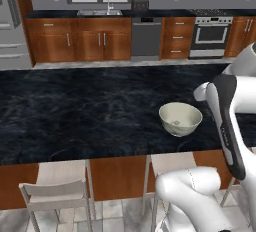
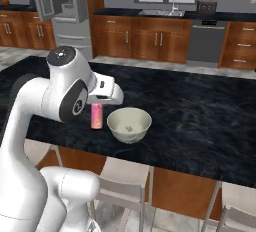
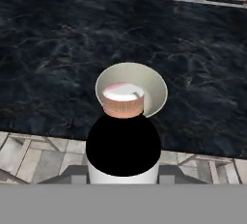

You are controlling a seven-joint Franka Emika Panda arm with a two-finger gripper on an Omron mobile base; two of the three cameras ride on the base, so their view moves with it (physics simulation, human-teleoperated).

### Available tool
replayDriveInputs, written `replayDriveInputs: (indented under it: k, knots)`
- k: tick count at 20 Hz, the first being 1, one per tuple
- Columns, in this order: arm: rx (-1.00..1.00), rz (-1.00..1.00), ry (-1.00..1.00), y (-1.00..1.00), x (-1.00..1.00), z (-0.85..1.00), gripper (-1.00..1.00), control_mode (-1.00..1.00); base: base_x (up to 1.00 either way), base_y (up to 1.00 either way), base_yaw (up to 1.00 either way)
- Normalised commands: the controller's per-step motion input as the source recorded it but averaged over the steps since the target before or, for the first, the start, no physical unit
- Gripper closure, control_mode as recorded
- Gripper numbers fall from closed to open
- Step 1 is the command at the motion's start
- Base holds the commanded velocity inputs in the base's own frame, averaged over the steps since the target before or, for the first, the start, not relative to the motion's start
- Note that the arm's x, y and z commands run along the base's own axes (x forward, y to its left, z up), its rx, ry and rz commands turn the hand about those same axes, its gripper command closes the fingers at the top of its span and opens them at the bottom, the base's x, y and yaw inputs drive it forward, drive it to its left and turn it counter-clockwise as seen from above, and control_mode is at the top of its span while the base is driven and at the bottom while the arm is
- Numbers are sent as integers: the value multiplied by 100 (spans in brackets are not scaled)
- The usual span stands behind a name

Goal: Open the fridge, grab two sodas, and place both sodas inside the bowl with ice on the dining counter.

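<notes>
Your gripper (image 2: 98,107) is closed on a soda (image 2: 96,116), held upright, cap up. In the right base view the bowl (image 2: 129,124) sits on the dining counter (image 2: 200,111) at about 3 o'clock from it, just beside. Move that way.
</notes>
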Motion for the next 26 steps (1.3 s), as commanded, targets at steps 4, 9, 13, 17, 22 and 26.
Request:
replayDriveInputs:
  k: [4, 9, 13, 17, 22, 26]
  knots:
    - [-2, 33, 12, -33, 42, -61, 100, -100, 0, 0, 0]
    - [-4, 26, 3, -16, 20, -41, 100, -100, 0, 0, 0]
    - [-11, 20, 5, -1, 31, -11, 100, -100, 0, 0, 0]
    - [-17, 21, 11, 0, 44, -14, 100, -100, 0, 0, 0]
    - [-16, 20, 14, 0, 51, -22, 100, -100, 0, 0, 0]
    - [-12, 18, 16, 3, 61, -25, 100, -100, 0, 0, 0]
